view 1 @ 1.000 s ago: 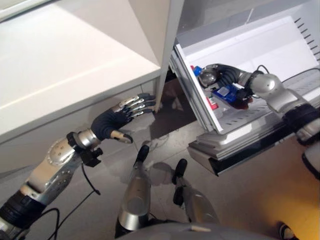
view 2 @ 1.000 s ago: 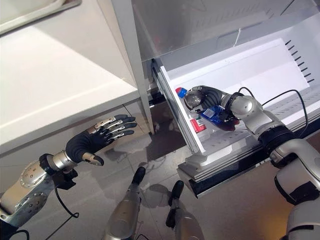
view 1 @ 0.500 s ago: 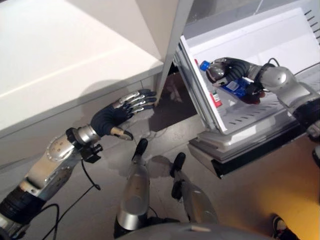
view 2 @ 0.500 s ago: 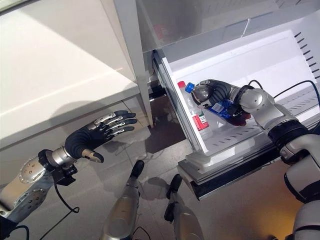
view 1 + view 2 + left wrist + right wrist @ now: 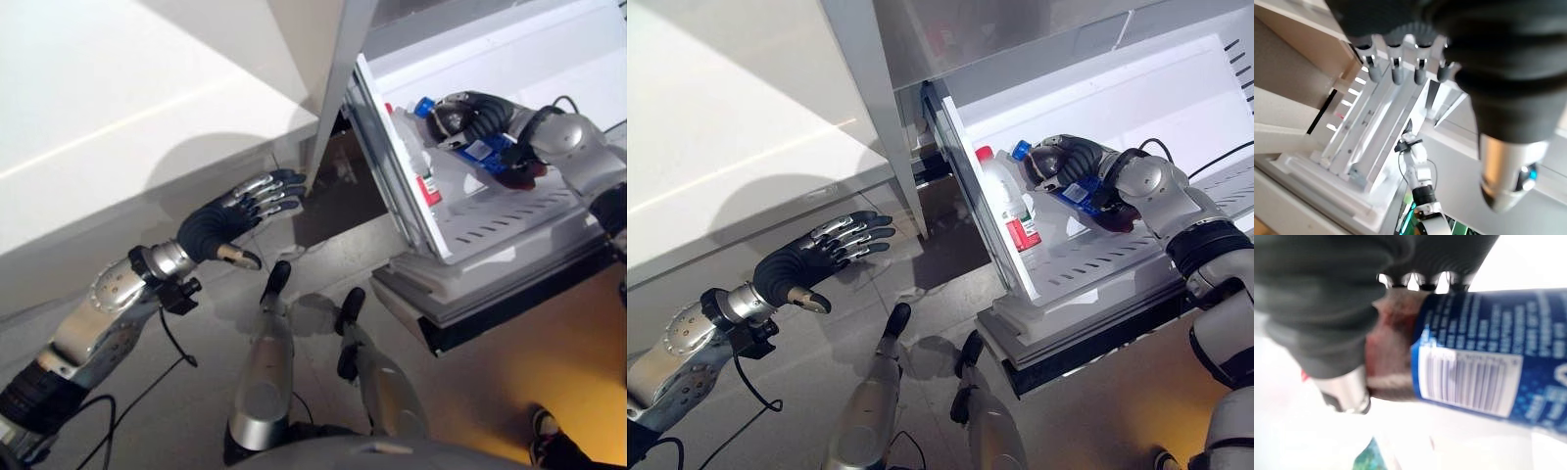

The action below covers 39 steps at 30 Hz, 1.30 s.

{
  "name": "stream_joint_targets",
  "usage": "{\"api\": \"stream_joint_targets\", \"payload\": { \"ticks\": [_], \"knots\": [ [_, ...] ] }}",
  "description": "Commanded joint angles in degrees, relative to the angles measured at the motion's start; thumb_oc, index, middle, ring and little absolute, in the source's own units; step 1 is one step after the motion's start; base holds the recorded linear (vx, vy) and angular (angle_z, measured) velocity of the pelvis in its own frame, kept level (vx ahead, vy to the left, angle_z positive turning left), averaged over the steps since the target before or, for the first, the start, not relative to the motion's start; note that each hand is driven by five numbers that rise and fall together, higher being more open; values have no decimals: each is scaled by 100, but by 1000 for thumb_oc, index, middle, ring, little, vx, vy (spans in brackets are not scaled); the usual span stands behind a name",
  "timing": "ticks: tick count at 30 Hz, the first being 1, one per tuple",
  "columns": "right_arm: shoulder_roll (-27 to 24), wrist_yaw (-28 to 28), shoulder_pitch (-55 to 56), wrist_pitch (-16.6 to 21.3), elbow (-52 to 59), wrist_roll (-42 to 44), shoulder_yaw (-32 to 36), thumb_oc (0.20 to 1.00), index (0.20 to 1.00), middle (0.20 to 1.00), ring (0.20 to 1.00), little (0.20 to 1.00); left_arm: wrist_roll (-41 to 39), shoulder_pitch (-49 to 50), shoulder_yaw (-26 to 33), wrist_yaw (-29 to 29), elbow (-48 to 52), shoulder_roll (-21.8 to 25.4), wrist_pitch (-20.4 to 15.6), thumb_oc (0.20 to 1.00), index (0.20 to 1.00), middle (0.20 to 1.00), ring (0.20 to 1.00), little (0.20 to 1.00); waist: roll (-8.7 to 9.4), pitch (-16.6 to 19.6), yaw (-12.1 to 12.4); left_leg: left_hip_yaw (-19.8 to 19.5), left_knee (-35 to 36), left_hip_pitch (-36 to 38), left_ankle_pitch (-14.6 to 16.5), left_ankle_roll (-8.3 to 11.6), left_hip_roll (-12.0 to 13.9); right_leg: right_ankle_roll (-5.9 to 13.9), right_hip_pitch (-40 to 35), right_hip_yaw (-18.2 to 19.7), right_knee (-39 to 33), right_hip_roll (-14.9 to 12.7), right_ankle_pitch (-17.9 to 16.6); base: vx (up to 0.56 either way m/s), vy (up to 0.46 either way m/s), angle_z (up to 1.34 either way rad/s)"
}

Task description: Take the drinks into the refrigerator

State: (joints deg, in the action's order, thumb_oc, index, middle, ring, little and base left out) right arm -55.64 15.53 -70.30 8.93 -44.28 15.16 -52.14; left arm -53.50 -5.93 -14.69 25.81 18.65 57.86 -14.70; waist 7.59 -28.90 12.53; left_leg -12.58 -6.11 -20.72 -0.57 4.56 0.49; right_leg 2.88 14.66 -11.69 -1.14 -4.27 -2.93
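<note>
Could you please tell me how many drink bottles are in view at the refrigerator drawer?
2: a clear plastic bottle with a red cap and red label lies in the white drawer; a blue-capped, blue-labelled bottle is held tilted in the right hand. Others may be hidden.

A white cabinet (image 5: 147,108) stands over a grey tiled floor (image 5: 196,392).

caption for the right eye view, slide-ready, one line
Right hand holds a blue-labelled bottle in the refrigerator drawer beside a red-capped bottle; left hand open.
</note>
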Motion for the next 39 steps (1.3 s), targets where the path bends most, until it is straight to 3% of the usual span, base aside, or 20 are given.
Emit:
{"api": "stream_joint_targets", "payload": {
  "ticks": [1, 11, 32, 33, 34, 35, 39],
  "knots": [
    [-214, -334, -1242, 43, -288, -250, -64, 200, 200, 200, 200, 200, 99, 329, 315, -25, 649, 9, -134, 1000, 1000, 1000, 1000, 1000, -17, -51, -90, -22, 360, 18, -263, -533, -318, 120, 309, -105, 640, 31, 216, 0, 0, 0],
    [378, -651, -1460, -98, -748, -803, 211, 200, 200, 200, 200, 200, 153, 429, 454, -134, 671, -230, -55, 1000, 1000, 1000, 1000, 1000, 39, -88, -113, 32, 387, -17, -248, -573, -320, 117, 353, -50, 584, 36, 166, -5, 11, -3],
    [667, -758, -1482, -121, -956, -1059, 398, 200, 200, 200, 200, 200, 223, 452, 443, -199, 676, -319, -48, 1000, 1000, 1000, 1000, 1000, 91, -89, -142, 48, 353, -79, -231, -590, -326, 109, 403, -45, 581, 42, 154, 0, 1, -1],
    [681, -757, -1483, -123, -961, -1055, 406, 285, 285, 285, 285, 285, 232, 456, 442, -200, 682, -324, -46, 1000, 1000, 1000, 1000, 1000, 88, -89, -142, 56, 348, -81, -230, -591, -325, 107, 411, -47, 585, 44, 157, 0, 0, 0],
    [692, -774, -1478, -127, -964, -1047, 426, 956, 956, 956, 956, 956, 232, 454, 428, -203, 676, -329, -43, 1000, 1000, 1000, 1000, 1000, 88, -89, -146, 59, 344, -84, -227, -592, -329, 105, 417, -45, 590, 44, 157, 0, 0, 0],
    [691, -777, -1478, -123, -1006, -1037, 433, 1000, 1000, 1000, 1000, 1000, 230, 450, 424, -199, 671, -328, -47, 1000, 1000, 1000, 1000, 1000, 87, -89, -145, 59, 342, -83, -224, -593, -327, 104, 418, -41, 594, 46, 160, 0, 0, 0],
    [723, -772, -1500, -128, -1008, -1049, 431, 1000, 1000, 1000, 1000, 1000, 230, 459, 439, -206, 665, -323, -46, 1000, 1000, 1000, 1000, 1000, 87, -89, -155, 63, 343, -78, -228, -594, -325, 102, 430, -30, 607, 46, 160, 0, 0, 0]
  ]
}}
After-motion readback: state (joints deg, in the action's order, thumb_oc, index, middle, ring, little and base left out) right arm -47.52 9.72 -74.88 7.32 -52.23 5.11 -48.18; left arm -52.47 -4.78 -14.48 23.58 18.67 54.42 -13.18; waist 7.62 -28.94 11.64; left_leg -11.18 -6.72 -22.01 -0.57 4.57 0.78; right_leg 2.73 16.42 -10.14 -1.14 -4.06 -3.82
